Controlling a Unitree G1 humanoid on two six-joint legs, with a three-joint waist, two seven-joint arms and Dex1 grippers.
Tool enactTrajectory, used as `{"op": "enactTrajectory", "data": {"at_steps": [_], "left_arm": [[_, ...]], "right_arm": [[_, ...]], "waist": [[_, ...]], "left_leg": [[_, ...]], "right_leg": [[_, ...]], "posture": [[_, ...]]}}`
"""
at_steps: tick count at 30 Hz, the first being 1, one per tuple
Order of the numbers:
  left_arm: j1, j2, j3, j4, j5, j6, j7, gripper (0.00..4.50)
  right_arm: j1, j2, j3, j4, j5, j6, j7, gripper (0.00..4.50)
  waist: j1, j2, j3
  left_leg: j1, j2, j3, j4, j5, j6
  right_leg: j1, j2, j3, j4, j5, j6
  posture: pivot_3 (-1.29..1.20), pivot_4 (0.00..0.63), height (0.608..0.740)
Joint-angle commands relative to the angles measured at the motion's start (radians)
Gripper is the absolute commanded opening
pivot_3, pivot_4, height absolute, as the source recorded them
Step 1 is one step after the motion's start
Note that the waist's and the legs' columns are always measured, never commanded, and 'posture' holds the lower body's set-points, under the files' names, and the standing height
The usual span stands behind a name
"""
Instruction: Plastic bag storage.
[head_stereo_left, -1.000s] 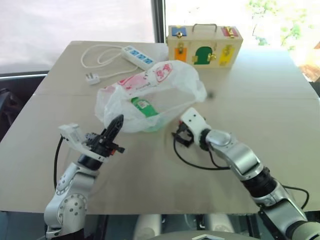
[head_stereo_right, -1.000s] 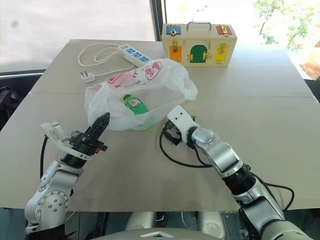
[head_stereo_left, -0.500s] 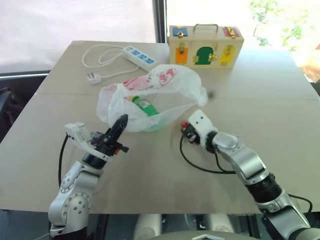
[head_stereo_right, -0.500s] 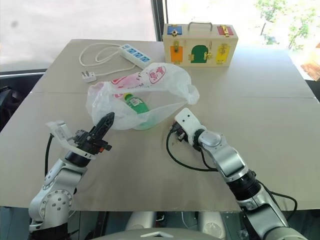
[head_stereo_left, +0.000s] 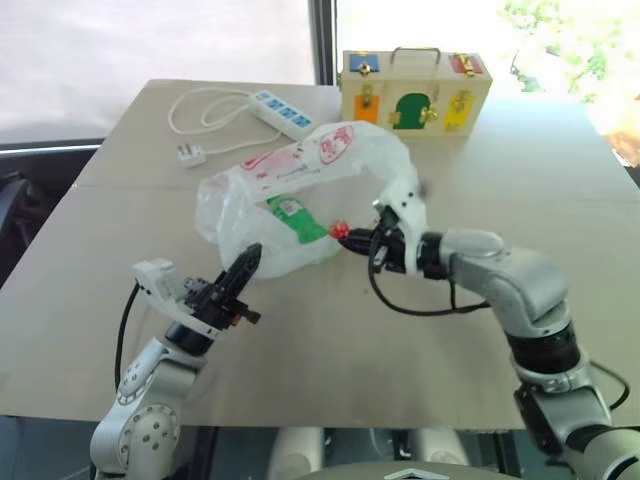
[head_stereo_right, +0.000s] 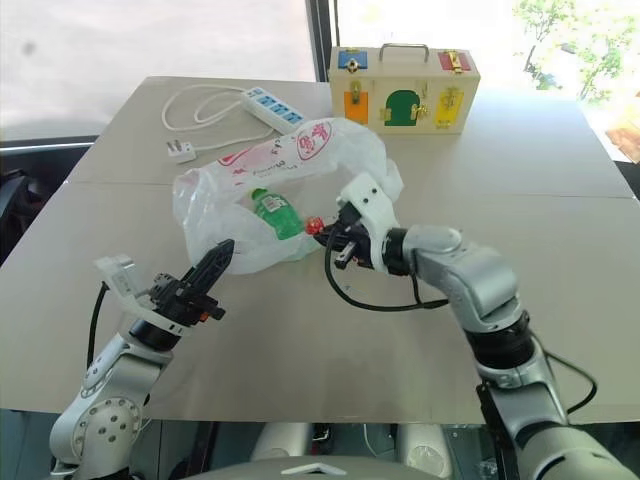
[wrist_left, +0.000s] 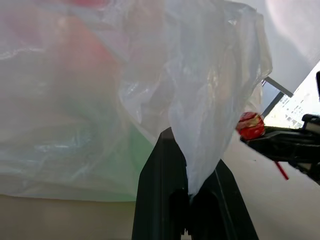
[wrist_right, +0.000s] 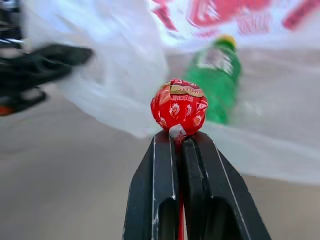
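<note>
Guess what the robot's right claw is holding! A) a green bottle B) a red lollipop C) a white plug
B: the right claw is shut on the stick of a red lollipop, just in front of the plastic bag; the green bottle lies inside that bag.

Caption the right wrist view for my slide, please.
Right gripper shut on a red lollipop, facing the plastic bag with a green bottle inside.

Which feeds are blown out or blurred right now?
Eye views: windows behind the table blown out white. Right wrist view: lollipop sharp, bag and green bottle soft. Left wrist view: bag film close and hazy.
</note>
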Motion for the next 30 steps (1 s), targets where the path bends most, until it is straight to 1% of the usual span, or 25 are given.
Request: {"op": "enactTrajectory", "data": {"at_steps": [1,4,5,6,7,9,11,12,14,16,17,19,21,23,26,27,28,30], "left_arm": [[0.003,-0.008,-0.013,-0.046,0.004,-0.024,-0.012,0.00],[0.009,-0.019,-0.027,-0.048,0.014,-0.034,-0.016,0.00],[0.014,-0.026,-0.034,-0.052,0.015,-0.039,-0.016,0.00],[0.018,-0.030,-0.040,-0.056,0.018,-0.043,-0.018,0.00],[0.022,-0.034,-0.045,-0.058,0.020,-0.047,-0.019,0.00],[0.026,-0.039,-0.049,-0.055,0.026,-0.055,-0.022,0.00],[0.030,-0.045,-0.049,-0.049,0.029,-0.064,-0.023,0.00],[0.032,-0.047,-0.049,-0.047,0.031,-0.068,-0.024,0.00],[0.034,-0.049,-0.051,-0.043,0.035,-0.074,-0.027,0.00],[0.034,-0.052,-0.052,-0.040,0.038,-0.081,-0.025,0.00],[0.032,-0.053,-0.052,-0.037,0.040,-0.083,-0.025,0.00],[0.027,-0.054,-0.053,-0.030,0.039,-0.086,-0.026,0.00],[0.023,-0.051,-0.055,-0.024,0.040,-0.086,-0.032,0.00],[0.019,-0.051,-0.055,-0.022,0.042,-0.085,-0.035,0.00],[0.011,-0.049,-0.051,-0.015,0.042,-0.085,-0.040,0.00],[0.007,-0.048,-0.049,-0.011,0.042,-0.085,-0.040,0.00],[0.004,-0.048,-0.049,-0.009,0.042,-0.084,-0.040,0.00],[-0.001,-0.049,-0.055,-0.007,0.042,-0.082,-0.043,0.00]], "right_arm": [[-0.087,0.061,-0.019,0.081,-0.013,-0.017,-0.056,0.03],[-0.161,0.077,0.065,0.241,-0.120,-0.106,-0.080,0.03],[-0.200,0.098,0.092,0.328,-0.173,-0.166,-0.106,0.36],[-0.237,0.129,0.090,0.393,-0.201,-0.216,-0.134,0.75],[-0.268,0.170,0.060,0.437,-0.203,-0.249,-0.163,0.96],[-0.296,0.218,0.005,0.458,-0.178,-0.260,-0.178,1.92],[-0.288,0.229,-0.026,0.433,-0.156,-0.234,-0.173,2.84],[-0.276,0.221,-0.028,0.416,-0.155,-0.223,-0.168,3.15],[-0.245,0.194,-0.026,0.383,-0.156,-0.204,-0.160,3.99],[-0.182,0.109,-0.034,0.273,-0.087,-0.142,-0.067,4.45],[-0.139,0.037,-0.045,0.187,-0.033,-0.112,0.009,4.45],[-0.071,-0.110,-0.060,0.054,0.028,-0.133,0.156,4.45],[-0.041,-0.202,-0.078,0.005,0.067,-0.138,0.220,4.45],[-0.022,-0.269,-0.116,-0.001,0.087,-0.149,0.248,4.45],[-0.019,-0.292,-0.255,0.060,0.123,-0.207,0.237,4.45],[-0.027,-0.291,-0.276,0.088,0.101,-0.235,0.211,4.45],[-0.033,-0.291,-0.278,0.114,0.073,-0.253,0.181,4.45],[-0.035,-0.294,-0.226,0.162,-0.017,-0.303,0.133,4.45]], "waist": [[-0.004,0.000,0.000],[-0.006,0.000,0.000],[-0.006,0.000,0.000],[-0.006,0.000,0.000],[-0.007,0.000,0.000],[-0.007,0.000,0.000],[-0.001,0.000,0.000],[0.002,0.000,0.000],[0.003,0.000,0.000],[0.004,0.000,0.000],[0.007,-0.001,0.000],[0.016,0.000,0.001],[0.008,0.001,0.002],[-0.004,0.001,0.002],[-0.005,0.001,0.002],[-0.003,0.001,0.002],[0.000,0.001,0.002],[0.000,0.000,0.001]], "left_leg": [[0.000,0.000,0.000,0.000,0.000,0.000],[0.000,0.000,0.001,0.000,0.000,0.000],[0.000,0.000,0.001,0.000,0.000,0.000],[0.000,-0.001,0.001,0.000,0.000,0.000],[0.000,-0.001,0.001,0.000,0.000,0.000],[-0.002,-0.001,0.001,0.000,0.000,0.000],[-0.005,-0.001,0.001,0.000,0.000,0.000],[-0.006,-0.001,0.000,0.000,0.001,-0.001],[-0.011,-0.002,-0.001,0.000,0.002,-0.002],[-0.015,-0.003,-0.002,0.002,0.002,-0.003],[-0.015,-0.003,-0.002,0.002,0.002,-0.003],[-0.017,-0.004,-0.003,0.003,0.001,-0.001],[-0.017,-0.004,-0.002,0.004,-0.001,0.003],[-0.014,-0.003,-0.001,0.004,-0.001,0.003],[-0.012,-0.001,-0.002,0.004,0.000,0.001],[-0.012,0.000,-0.002,0.004,0.001,0.000],[-0.012,0.000,-0.002,0.004,0.001,-0.001],[-0.012,0.000,-0.002,0.004,0.001,-0.001]], "right_leg": [[0.000,-0.002,0.000,0.000,0.000,0.000],[0.000,-0.002,0.001,0.001,0.001,-0.002],[-0.001,0.000,0.000,0.001,0.001,-0.002],[-0.001,0.000,0.000,0.001,0.001,-0.002],[-0.001,0.000,0.000,0.001,0.001,-0.001],[-0.002,0.000,0.000,0.001,0.003,0.002],[-0.005,0.001,0.000,0.002,0.003,0.002],[-0.005,0.001,-0.001,0.002,0.003,0.002],[-0.008,0.001,-0.003,0.001,0.003,0.002],[-0.011,0.001,-0.004,0.001,0.003,0.003],[-0.010,0.000,-0.004,0.001,0.003,0.003],[-0.010,-0.001,-0.005,0.000,0.004,0.004],[-0.010,-0.001,-0.004,-0.001,0.004,0.005],[-0.010,0.001,-0.003,0.000,0.004,0.005],[-0.010,0.007,-0.001,0.001,0.005,0.004],[-0.010,0.008,-0.001,0.001,0.005,0.004],[-0.010,0.008,-0.001,0.001,0.005,0.003],[-0.010,0.008,0.000,0.001,0.005,0.003]], "posture": [[0.00,0.150,0.731],[0.00,0.150,0.731],[0.00,0.150,0.731],[0.00,0.150,0.731],[0.00,0.150,0.731],[0.00,0.150,0.731],[0.00,0.150,0.731],[0.00,0.150,0.731],[0.00,0.150,0.731],[0.00,0.150,0.731],[0.00,0.150,0.731],[0.00,0.150,0.731],[0.00,0.150,0.731],[0.00,0.150,0.731],[0.00,0.150,0.731],[0.00,0.150,0.731],[0.00,0.150,0.731],[0.00,0.150,0.731]]}}
